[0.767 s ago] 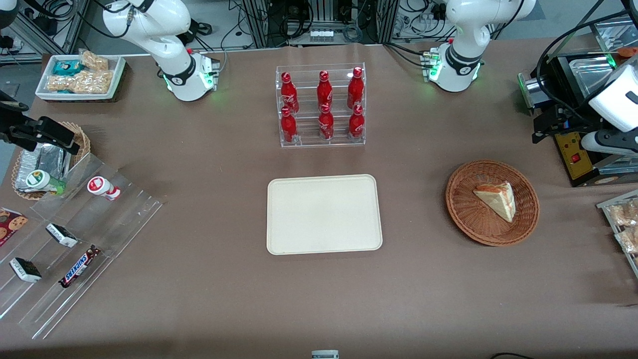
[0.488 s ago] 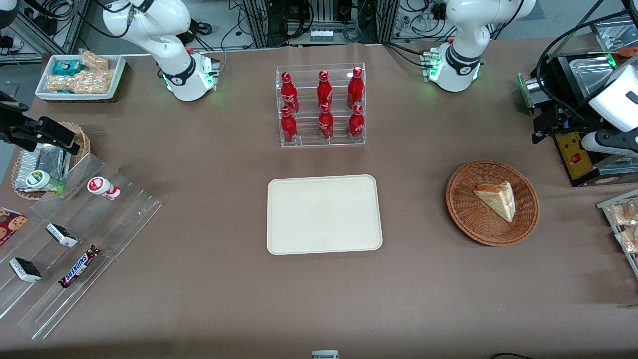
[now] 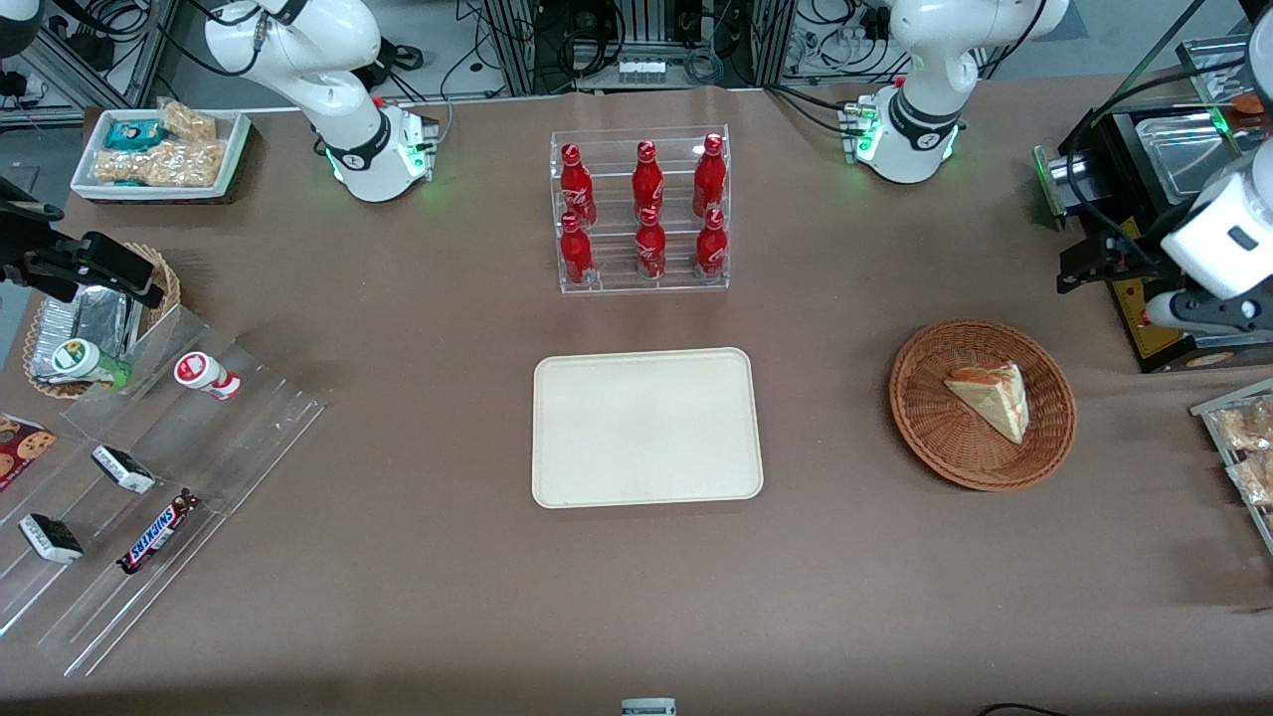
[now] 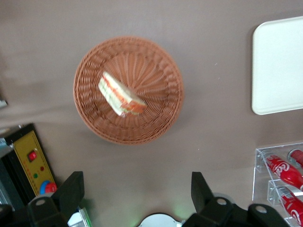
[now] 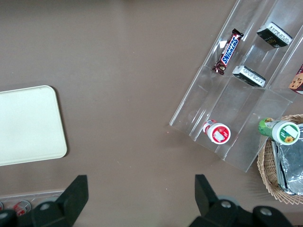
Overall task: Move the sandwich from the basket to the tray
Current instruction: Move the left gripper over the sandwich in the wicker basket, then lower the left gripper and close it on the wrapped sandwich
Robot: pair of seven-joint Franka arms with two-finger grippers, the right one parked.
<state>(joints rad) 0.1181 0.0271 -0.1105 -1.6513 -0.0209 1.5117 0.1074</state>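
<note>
The sandwich (image 3: 990, 395) (image 4: 120, 93), a pale wedge with orange and green filling, lies in the reddish-brown wicker basket (image 3: 920, 428) (image 4: 156, 118) toward the working arm's end of the table. The cream tray (image 3: 646, 428) (image 4: 279, 66) lies flat mid-table with nothing on it. My gripper (image 3: 1079, 270) (image 4: 136, 189) hangs above the table, farther from the front camera than the basket and a little toward the table's end. It is open, its fingers wide apart with nothing between them.
A clear rack of red bottles (image 3: 641, 209) (image 4: 281, 172) stands farther from the front camera than the tray. A black appliance with a yellow panel (image 3: 1144, 308) (image 4: 31, 163) sits by my gripper. A snack tray (image 3: 1243, 447) lies beside the basket. Acrylic shelves (image 3: 149, 467) hold snacks at the parked arm's end.
The working arm's wrist has shifted nearer to the front camera and slightly toward the basket. Sandwich, basket and tray have not moved.
</note>
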